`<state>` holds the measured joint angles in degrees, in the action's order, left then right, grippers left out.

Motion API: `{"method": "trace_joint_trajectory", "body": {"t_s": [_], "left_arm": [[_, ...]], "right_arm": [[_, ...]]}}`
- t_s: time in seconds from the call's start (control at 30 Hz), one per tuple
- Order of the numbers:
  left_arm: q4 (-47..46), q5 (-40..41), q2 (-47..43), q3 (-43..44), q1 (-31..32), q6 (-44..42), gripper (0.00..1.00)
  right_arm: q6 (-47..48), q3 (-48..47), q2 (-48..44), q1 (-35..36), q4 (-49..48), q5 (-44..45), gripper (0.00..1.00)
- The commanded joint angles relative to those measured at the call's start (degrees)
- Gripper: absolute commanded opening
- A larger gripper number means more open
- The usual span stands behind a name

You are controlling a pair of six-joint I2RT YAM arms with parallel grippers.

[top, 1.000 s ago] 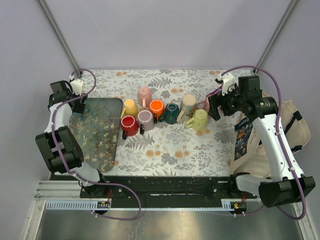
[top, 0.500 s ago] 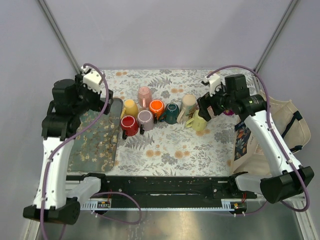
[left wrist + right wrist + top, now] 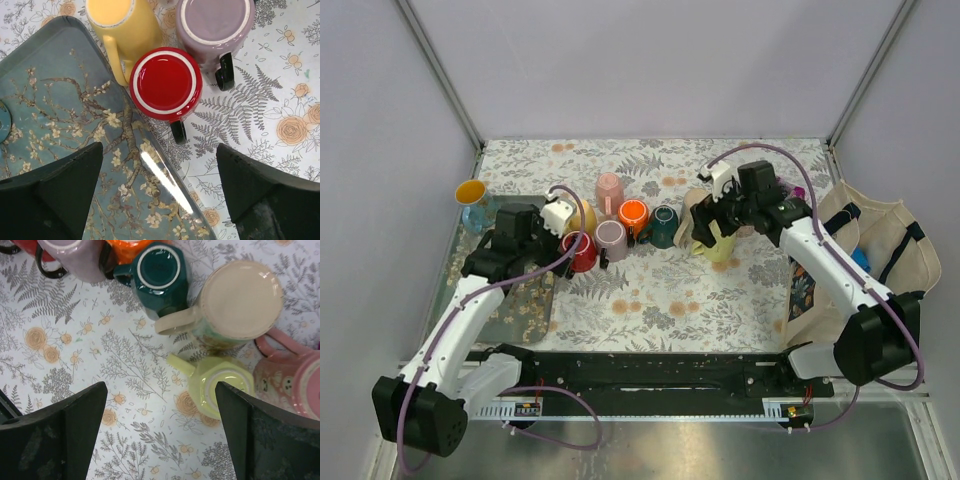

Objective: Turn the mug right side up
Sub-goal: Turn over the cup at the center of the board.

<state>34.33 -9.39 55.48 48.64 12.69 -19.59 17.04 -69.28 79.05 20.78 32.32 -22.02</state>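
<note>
mug (image 3: 166, 82) bottom-up beneath gaping left gripper (image 3: 158, 147)

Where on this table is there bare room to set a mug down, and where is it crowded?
The widest bare patch is the tablecloth in front of the row of mugs, up to the black rail. A thinner strip runs behind the row. The tray is mostly bare. The row itself is crowded.
</note>
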Motion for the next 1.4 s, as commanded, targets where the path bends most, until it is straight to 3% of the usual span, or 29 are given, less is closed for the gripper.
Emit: {"method": "trace_joint_trajectory", "body": {"t_s": [0.0,0.1,0.27,0.47,0.63,0.7,0.8,1.0,1.13,1.23,1.37], "left_arm": [[-4.28,1.4,-1.78,-1.79,1.46,-0.01,0.99],[-6.63,3.39,-1.87,-6.52,1.38,7.78,0.99],[-10.32,-0.63,1.11,-10.14,1.02,10.02,0.98],[-12.97,0.25,7.17,-9.88,1.02,9.75,0.79],[-15.43,-0.37,10.69,-9.98,1.2,10.8,0.59],[-16.13,0.51,12.19,-9.53,1.11,11.24,0.56],[-16.22,0.51,14.03,-8.92,1.2,11.6,0.53],[-15.7,-1.68,17.1,-7.95,1.2,10.02,0.47],[-12.18,-3.35,20.27,-5.32,1.02,8.52,0.31],[-11.22,-4.06,18.97,-5.14,1.11,8.87,0.12],[-4.29,-5.99,15.37,-3.65,1.02,8.88,0.02]], "right_arm": [[-4.54,4.32,-4.07,2.16,-9.46,6.43,0.99],[-7.1,5.29,-3.99,2.16,-8.59,10.51,0.99],[-7.18,7.66,-4.43,2.16,-8.67,2.17,0.99],[-11.85,7.84,-3.37,2.16,-9.2,-5.92,0.99],[-11.5,7.75,-3.9,2.17,-8.85,-5.41,0.99],[-14.99,7.49,-4.16,1.9,-9.11,-1.55,0.99],[-19.84,8.54,-4.34,-1.6,-11.04,-6.61,0.99],[-20.29,8.63,-3.64,-2.32,-11.05,-5.84,0.99],[-20.55,8.81,-3.37,-2.32,-10.87,-5.23,0.99],[-20.47,8.81,-3.46,-2.32,-10.7,-4.88,0.99],[-20.64,9.07,-3.9,-2.41,-9.64,-4.09,0.99]]}}
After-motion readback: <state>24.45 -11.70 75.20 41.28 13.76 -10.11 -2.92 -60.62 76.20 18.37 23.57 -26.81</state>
